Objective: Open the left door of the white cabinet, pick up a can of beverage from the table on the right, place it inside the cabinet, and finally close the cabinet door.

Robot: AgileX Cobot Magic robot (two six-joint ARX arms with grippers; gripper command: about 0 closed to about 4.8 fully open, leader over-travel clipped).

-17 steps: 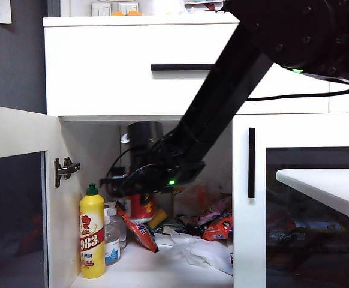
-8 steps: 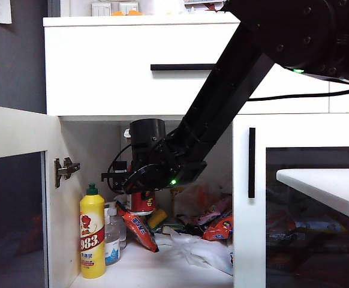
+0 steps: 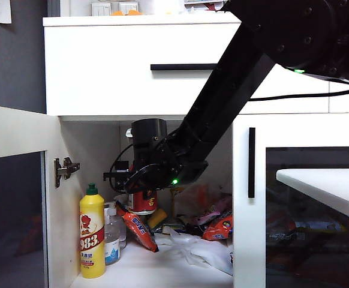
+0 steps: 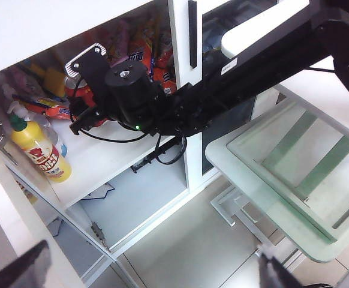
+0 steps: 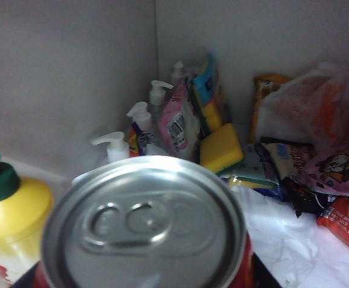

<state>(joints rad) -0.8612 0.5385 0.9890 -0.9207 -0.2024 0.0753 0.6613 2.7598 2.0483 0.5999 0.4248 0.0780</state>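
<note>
From the exterior view I'm holding the right gripper (image 3: 140,193), clamped on the can of beverage (image 3: 142,202), inside the white cabinet (image 3: 132,66) past the swung-open left door (image 3: 15,198), slightly higher than a second ago. In the left wrist view the left gripper (image 4: 150,273) is hanging spread wide over bare floor, well clear of the shelf edge. In the right wrist view the can's silver top (image 5: 144,225) is sitting just beside the yellow bottle (image 5: 9,210), with a crowded shelf ahead.

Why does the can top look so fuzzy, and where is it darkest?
Right wrist view: the can of beverage sits too close to the lens, so it blurs while the pump bottles behind look sharper. Exterior view: the right gripper is a dark shape with the can in the shaded white cabinet. Left wrist view: evenly bright.
</note>
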